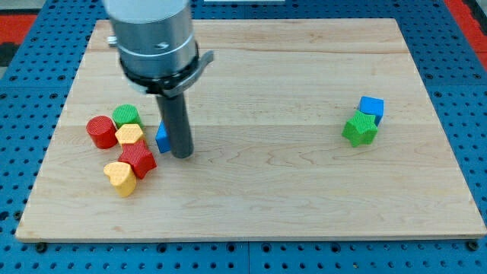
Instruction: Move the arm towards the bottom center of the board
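Fingers: none fitted; a straight dark rod ends in my tip [182, 155], so nothing opens, closes or grips; my tip rests on the bench [266, 198] in its left half, nearer the centre than the left edge, well short of the bottom-centre edge; a blue block [162, 137], mostly hidden behind the rod, sits just beside my tip on the view's left.
Cluster near the left edge: red cylinder [100, 131]; green block [126, 116] just above it to the right; yellow block [130, 135] touching the green one; red block [138, 160] below that; yellow heart-shaped block [120, 178] lowest, touching the red block.
Pair near the right edge: blue cube [371, 108]; green star-shaped block [359, 130] touching it below-left; well apart from my tip.
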